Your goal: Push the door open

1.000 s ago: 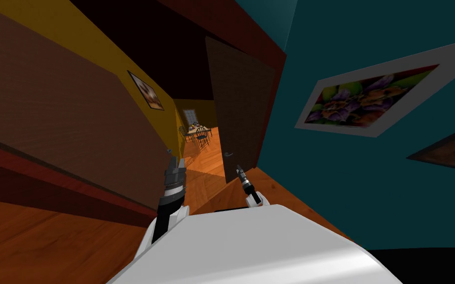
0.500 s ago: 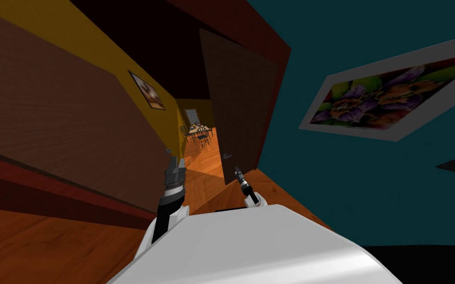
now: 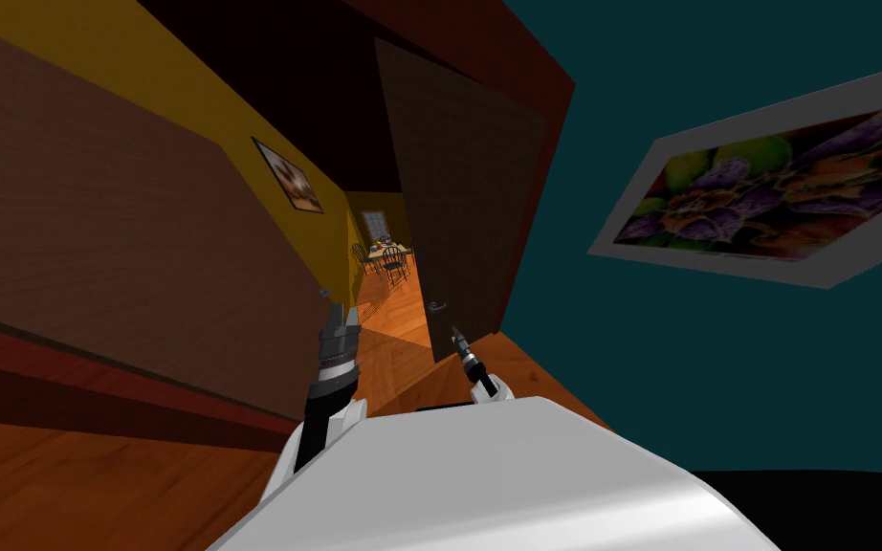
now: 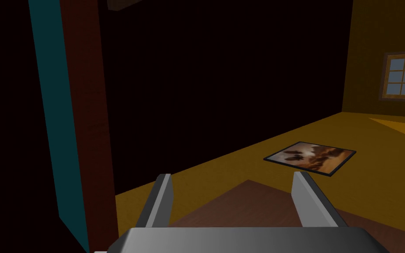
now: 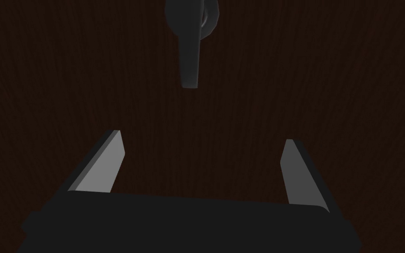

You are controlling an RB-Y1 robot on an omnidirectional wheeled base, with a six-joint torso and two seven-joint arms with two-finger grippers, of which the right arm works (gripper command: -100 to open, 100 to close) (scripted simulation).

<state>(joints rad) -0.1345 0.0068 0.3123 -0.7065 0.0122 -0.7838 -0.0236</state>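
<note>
R pincer (image 5: 204, 136), fingers spread & empty, sits close to the dark door (image 5: 65, 66), its lever handle (image 5: 190, 44) just ahead of the tips; L pincer (image 4: 232, 174), likewise spread w/ nothing in it, hangs off the door's free edge, facing the gap. Door is partly ajar, so I judge the push approx half done: next needs R arm pressing the leaf near the handle. Beyond the door's free edge, orange floor (image 3: 406, 306) runs to a far dining surface (image 3: 388, 251); gap looks tight for me.
</note>
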